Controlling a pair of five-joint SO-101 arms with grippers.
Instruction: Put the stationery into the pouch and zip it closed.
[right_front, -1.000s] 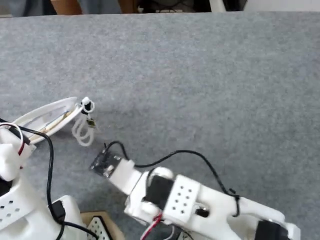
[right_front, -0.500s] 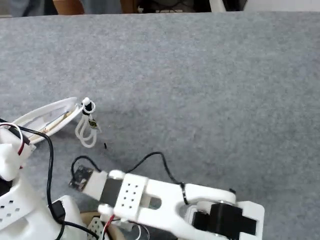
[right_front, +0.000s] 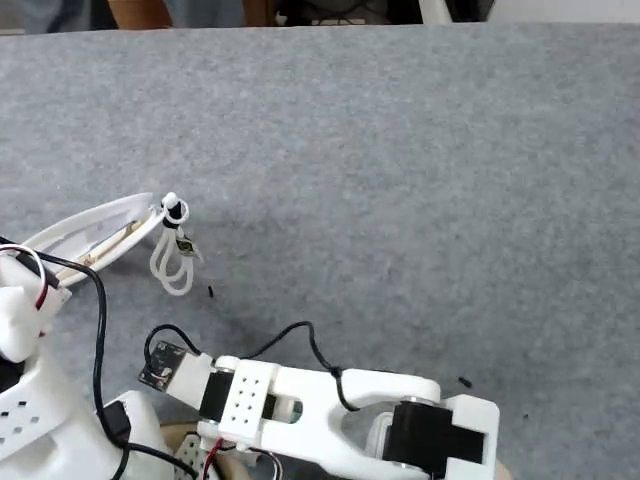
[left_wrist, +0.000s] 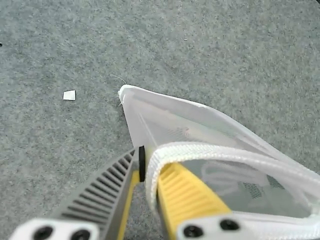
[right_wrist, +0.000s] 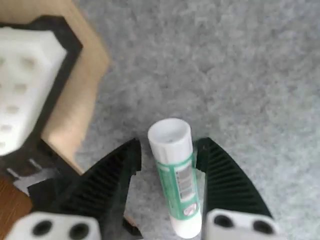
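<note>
A white mesh pouch (right_front: 95, 232) lies open at the table's left, and a thin wooden stick shows inside it. Its zipper pull with white cord loops (right_front: 172, 262) hangs off the right end. My left gripper (left_wrist: 150, 162) is shut on the pouch (left_wrist: 200, 145) at its zipper rim, yellow pads pinching the edge. My right gripper (right_wrist: 167, 144) is shut on a glue stick (right_wrist: 172, 165) with a white cap and green label, the cap tilted toward the camera. In the high view the right arm (right_front: 300, 410) lies low at the near edge and covers its gripper.
A wooden block (right_wrist: 75, 100) carrying the white base of the left arm sits close beside the right gripper. A small white scrap (left_wrist: 69, 95) lies on the grey carpet near the pouch corner. Black cables (right_front: 100, 330) loop over both arms.
The right arm has swung left and back toward the near edge, ending beside the left arm's base. The pouch and left arm have stayed put.
</note>
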